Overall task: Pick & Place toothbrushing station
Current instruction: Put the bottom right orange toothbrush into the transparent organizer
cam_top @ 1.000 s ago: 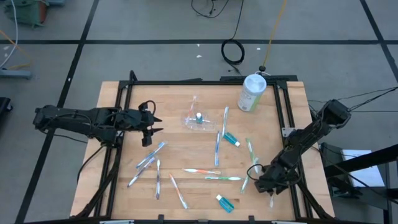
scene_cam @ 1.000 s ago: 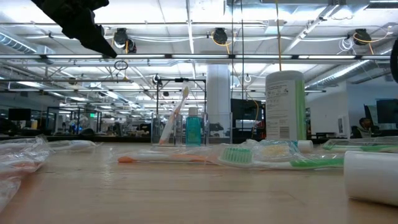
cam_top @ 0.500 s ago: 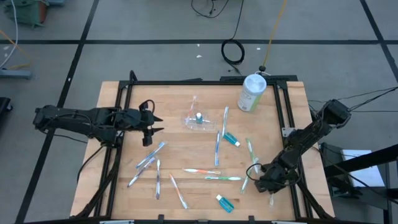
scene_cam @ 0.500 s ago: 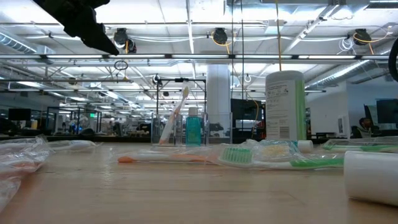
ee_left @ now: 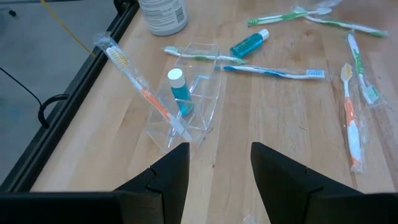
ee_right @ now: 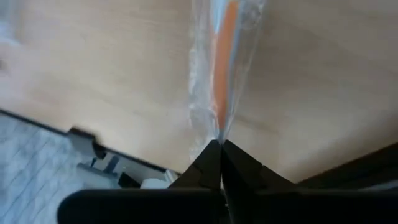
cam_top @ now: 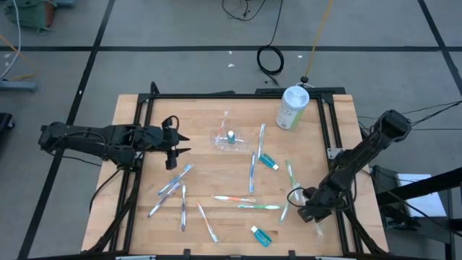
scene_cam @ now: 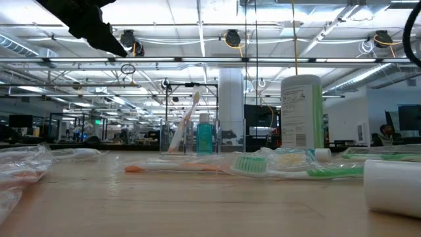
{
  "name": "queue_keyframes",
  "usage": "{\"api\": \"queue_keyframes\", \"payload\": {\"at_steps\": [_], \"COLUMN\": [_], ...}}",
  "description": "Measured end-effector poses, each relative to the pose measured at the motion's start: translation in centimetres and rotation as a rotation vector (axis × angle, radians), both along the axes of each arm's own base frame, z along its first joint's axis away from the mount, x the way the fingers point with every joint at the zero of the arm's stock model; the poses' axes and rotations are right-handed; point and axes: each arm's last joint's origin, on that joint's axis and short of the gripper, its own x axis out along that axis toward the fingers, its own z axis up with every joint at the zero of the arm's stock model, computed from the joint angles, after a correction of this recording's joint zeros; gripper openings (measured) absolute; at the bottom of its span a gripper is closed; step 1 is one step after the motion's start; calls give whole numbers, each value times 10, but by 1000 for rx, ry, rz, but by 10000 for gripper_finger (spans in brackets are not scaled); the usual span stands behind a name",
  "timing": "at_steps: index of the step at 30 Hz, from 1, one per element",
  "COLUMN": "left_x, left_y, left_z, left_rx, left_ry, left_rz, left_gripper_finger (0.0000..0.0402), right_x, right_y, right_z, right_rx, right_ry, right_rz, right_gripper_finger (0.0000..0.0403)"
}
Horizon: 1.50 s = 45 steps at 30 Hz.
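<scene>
Bench [cam_top: 216, 173]: pale wood planks in a black frame.

Canister [cam_top: 292, 107]: white-and-green cylinder, upright at the far edge.

Toothbrushing station [ee_left: 186, 106]: clear, hard plastic with slots, mid-bench toward the far side; a wrapped orange toothbrush [ee_left: 140, 87] and a small teal bottle [ee_left: 179, 90] are held in it.

Left hand [ee_left: 214, 165]: parted, nothing held, aimed at the station.

Right hand [ee_right: 219, 149]: a second ago open, now pinched shut on crinkled clear film around an orange-handled toothbrush [ee_right: 225, 68] near the bench's right front edge; a pick is judged begun.
</scene>
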Motion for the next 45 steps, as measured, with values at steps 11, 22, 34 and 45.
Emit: {"api": "queue_keyframes", "payload": {"at_steps": [11, 22, 34, 45], "left_x": [0, 3, 6, 34], "left_y": [0, 0, -1, -5], "left_z": [0, 4, 6, 1], "left_rx": [1, 16, 5, -33], "left_ry": [0, -45, -77, -125], "left_rz": [-1, -13, -32, -139], "left_gripper_finger": [177, 177, 177, 177], "right_x": [-4, 16, 71, 126], "right_y": [-19, -45, -84, -122], "right_z": [34, 57, 79, 65], "right_rx": [-155, -829, -1071, -1264], "right_ry": [-483, -1055, -1256, -1464], "right_rz": [-23, -111, -280, -109], "right_gripper_finger": [0, 0, 0, 0]}}
